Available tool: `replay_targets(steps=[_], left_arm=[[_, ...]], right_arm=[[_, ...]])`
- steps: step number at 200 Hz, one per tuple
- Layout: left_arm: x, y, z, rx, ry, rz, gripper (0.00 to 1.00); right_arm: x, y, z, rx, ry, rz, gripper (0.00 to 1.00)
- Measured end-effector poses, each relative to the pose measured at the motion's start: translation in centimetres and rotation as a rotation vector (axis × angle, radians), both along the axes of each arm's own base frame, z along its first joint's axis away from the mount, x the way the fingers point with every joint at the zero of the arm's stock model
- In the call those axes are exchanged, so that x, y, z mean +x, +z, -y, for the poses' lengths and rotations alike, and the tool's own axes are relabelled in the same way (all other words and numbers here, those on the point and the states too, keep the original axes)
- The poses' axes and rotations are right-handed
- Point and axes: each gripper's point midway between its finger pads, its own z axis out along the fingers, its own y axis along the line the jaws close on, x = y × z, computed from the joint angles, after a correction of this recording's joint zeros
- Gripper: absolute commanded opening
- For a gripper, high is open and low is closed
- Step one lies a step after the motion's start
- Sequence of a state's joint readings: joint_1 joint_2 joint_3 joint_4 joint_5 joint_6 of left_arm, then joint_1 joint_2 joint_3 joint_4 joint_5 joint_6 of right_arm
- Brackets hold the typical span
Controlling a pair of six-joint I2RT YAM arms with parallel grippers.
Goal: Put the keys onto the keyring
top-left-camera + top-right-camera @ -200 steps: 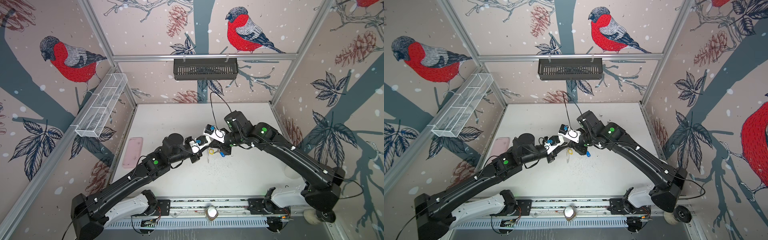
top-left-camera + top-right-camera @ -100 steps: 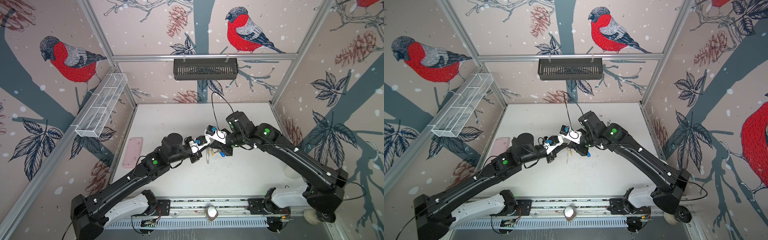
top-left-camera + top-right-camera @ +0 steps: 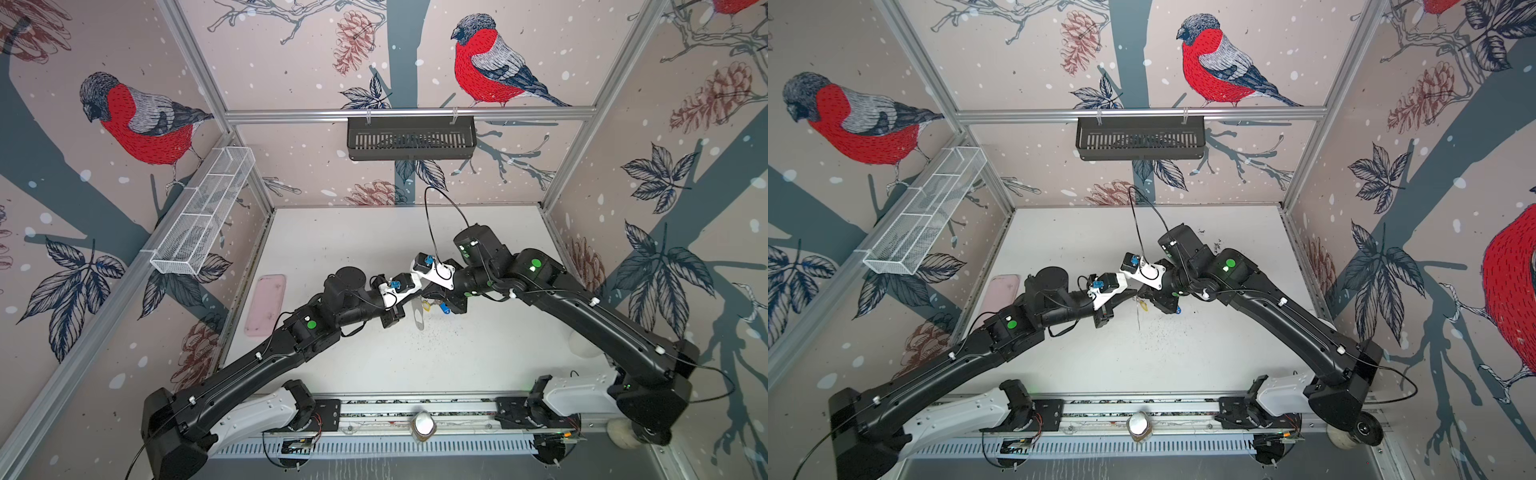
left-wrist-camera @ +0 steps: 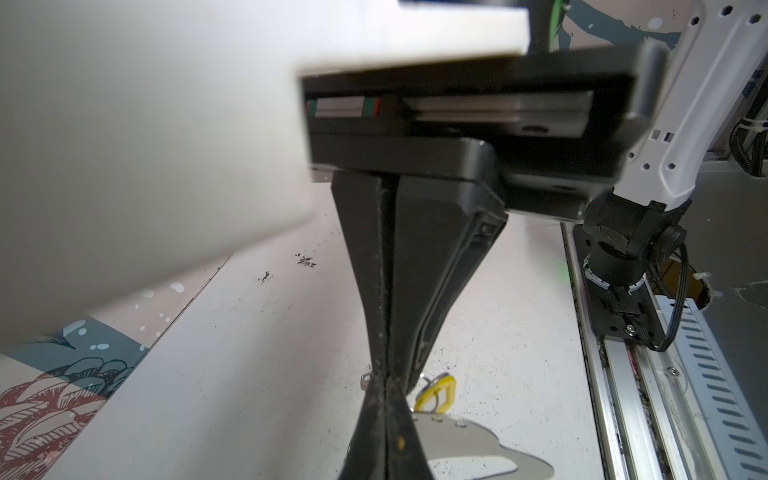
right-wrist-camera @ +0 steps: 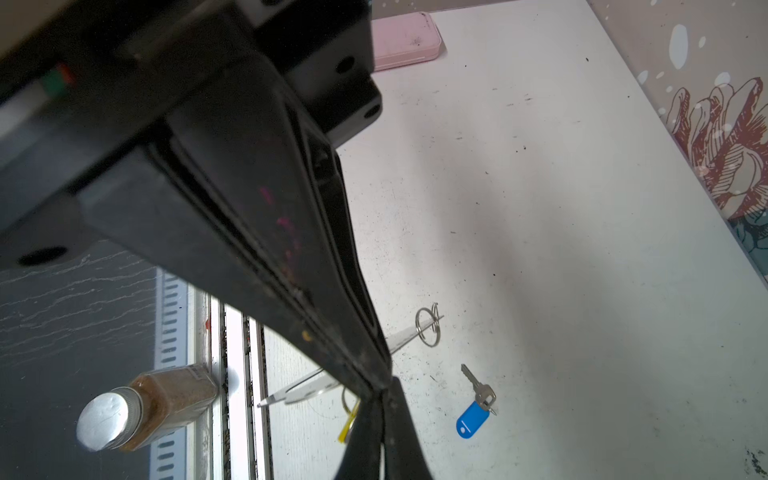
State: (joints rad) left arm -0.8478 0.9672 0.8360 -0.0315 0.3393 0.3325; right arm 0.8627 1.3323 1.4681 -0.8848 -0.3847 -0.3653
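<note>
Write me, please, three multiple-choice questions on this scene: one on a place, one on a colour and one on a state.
1. Where on the table does the pink tray lie in a top view?
A. by its left edge
B. by its right edge
C. at its middle

2. What colour is the tag of the key that lies free on the table in the right wrist view?
A. red
B. yellow
C. blue

3. How do the jaws of the left gripper stand?
A. wide open
B. shut
C. out of view

Answers:
1 A: the tray lies close along the left wall.
2 C: a blue oval tag is attached to that key.
3 B: in the left wrist view its fingers press together with no gap.
</note>
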Motion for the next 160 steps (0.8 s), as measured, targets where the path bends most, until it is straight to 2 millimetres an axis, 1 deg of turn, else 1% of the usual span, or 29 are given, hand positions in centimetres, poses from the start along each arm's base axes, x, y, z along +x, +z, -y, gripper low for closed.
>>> replay_targets(steps=[5,36,79,102,116,141,160], left_arm=[[0.0,0.1,0.0,-0.005,0.002,0.0,0.0],[0.0,0.4,-0.2,-0.033,0.009,0.011,0.0],[0.2,1.2,-0.7,-0.08,0.024,0.022,0.0],[0.2,1.3,-1.0,-0.098,0.032,0.027,0.0],[0.3,1.3,-1.2,-0.116,0.042,0.022,0.0],[0.3,1.4,-1.4,-0.15,0.049,0.019,0.0],[0.3,1.6,-1.4,-0.18,0.052,0.023,0.0]], right_arm=[[0.0,0.0,0.0,0.003,0.0,0.002,0.0],[0.1,0.3,-0.1,0.024,-0.002,0.016,0.1],[0.5,1.1,-0.3,0.063,-0.019,0.033,0.15],[0.6,1.4,-0.3,0.081,-0.028,0.042,0.18],[0.6,1.2,-0.1,0.09,-0.045,0.033,0.22],[0.4,0.9,0.3,0.108,-0.056,0.039,0.26],[0.1,0.7,0.6,0.147,-0.073,0.045,0.28]])
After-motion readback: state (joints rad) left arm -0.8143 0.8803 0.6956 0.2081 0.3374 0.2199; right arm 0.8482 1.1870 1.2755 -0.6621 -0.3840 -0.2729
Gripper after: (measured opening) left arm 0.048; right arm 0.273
